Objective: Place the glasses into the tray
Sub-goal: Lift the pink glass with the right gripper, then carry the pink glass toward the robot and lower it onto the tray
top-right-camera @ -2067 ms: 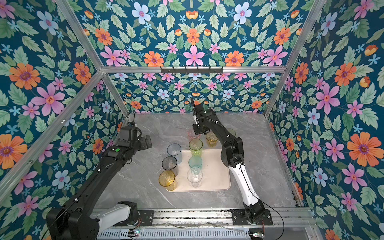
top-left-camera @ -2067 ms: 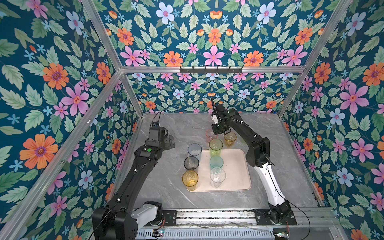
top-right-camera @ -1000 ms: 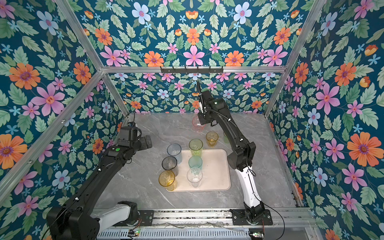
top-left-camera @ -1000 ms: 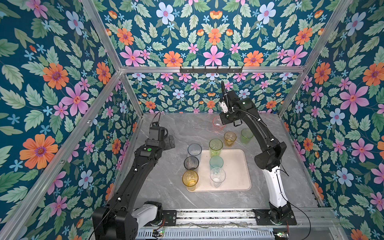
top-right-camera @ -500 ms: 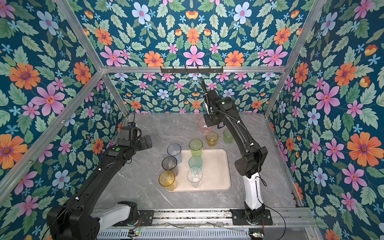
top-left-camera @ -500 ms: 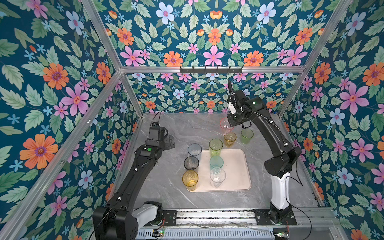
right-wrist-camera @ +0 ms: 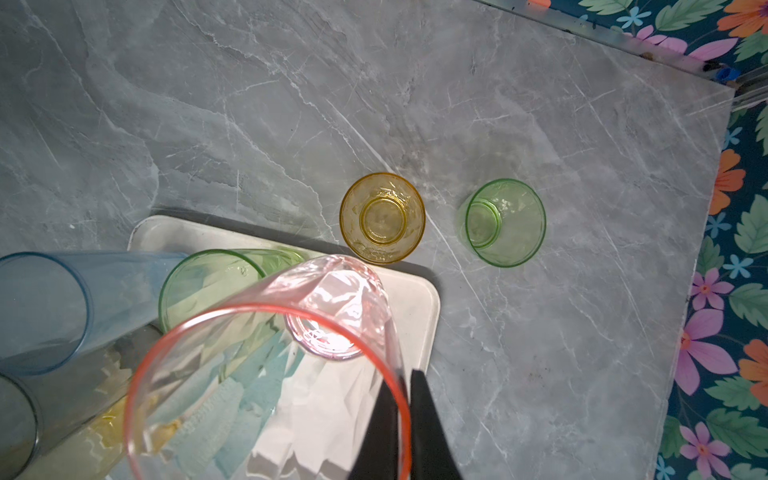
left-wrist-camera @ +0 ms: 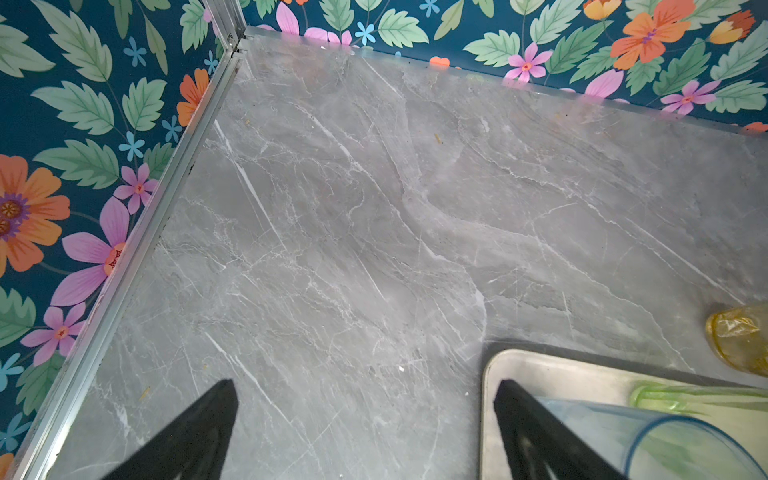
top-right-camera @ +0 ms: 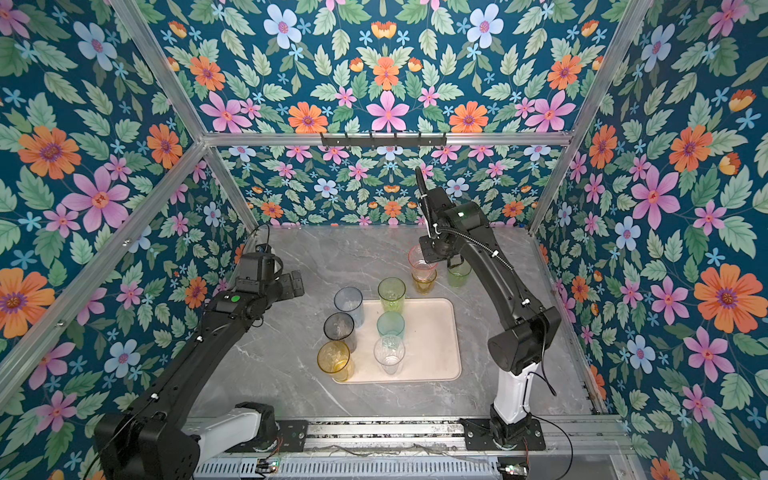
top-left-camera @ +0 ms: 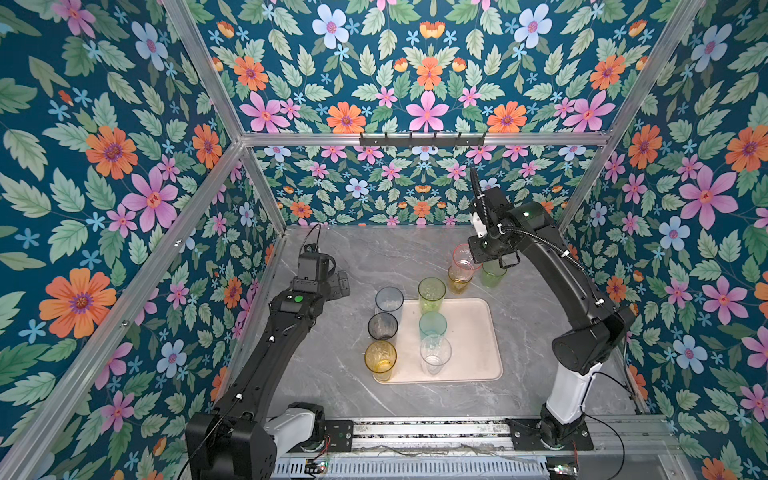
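Note:
My right gripper [top-left-camera: 474,258] [right-wrist-camera: 401,382] is shut on the rim of a pink glass [top-left-camera: 462,261] [top-right-camera: 420,262] [right-wrist-camera: 270,365], held upright in the air over the back right part of the pale tray [top-left-camera: 469,340] [right-wrist-camera: 419,299]. A tall green glass [top-left-camera: 431,293], a teal one [top-left-camera: 432,324] and a clear one [top-left-camera: 435,353] stand in the tray. Blue [top-left-camera: 389,301], grey [top-left-camera: 382,326] and amber [top-left-camera: 380,359] glasses line its left rim. My left gripper [top-left-camera: 340,286] [left-wrist-camera: 365,386] hangs open and empty, left of the blue glass.
A short amber glass [top-left-camera: 457,283] [right-wrist-camera: 382,218] and a short green glass [top-left-camera: 492,276] [right-wrist-camera: 503,222] stand on the marble table just behind the tray, below the right gripper. Floral walls with metal posts close in the table on three sides.
The right gripper has carried the pink glass to the right and toward the front, from the back middle to above the short amber glass. The left arm has stayed still.

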{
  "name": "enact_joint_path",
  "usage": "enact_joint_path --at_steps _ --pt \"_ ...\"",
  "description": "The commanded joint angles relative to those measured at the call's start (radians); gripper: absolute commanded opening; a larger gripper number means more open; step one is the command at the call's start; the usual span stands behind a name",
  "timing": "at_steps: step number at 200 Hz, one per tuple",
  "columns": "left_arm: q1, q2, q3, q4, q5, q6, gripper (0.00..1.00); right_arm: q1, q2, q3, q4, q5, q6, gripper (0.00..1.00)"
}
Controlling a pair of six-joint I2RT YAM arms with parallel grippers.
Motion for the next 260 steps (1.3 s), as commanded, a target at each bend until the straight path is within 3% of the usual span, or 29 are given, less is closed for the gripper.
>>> enact_joint_path --at_steps 1,141,207,260 --pt "0.003 0.000 0.006 0.006 -0.005 0.001 0.99 0.002 -0.047 -0.067 0.045 -0.001 0.027 0.00" --pt "0.013 0.006 0.006 0.007 0.006 -0.002 0.99 0.006 -0.340 -0.617 0.314 -0.054 0.121 0.00" --pt "0.015 0.011 0.005 0.009 0.019 -0.001 0.99 0.015 -0.348 -0.763 0.394 0.019 0.147 0.00" --pt "0.015 0.012 0.005 0.007 0.018 -0.002 0.99 0.017 -0.310 -0.816 0.472 -0.005 0.156 0.00"
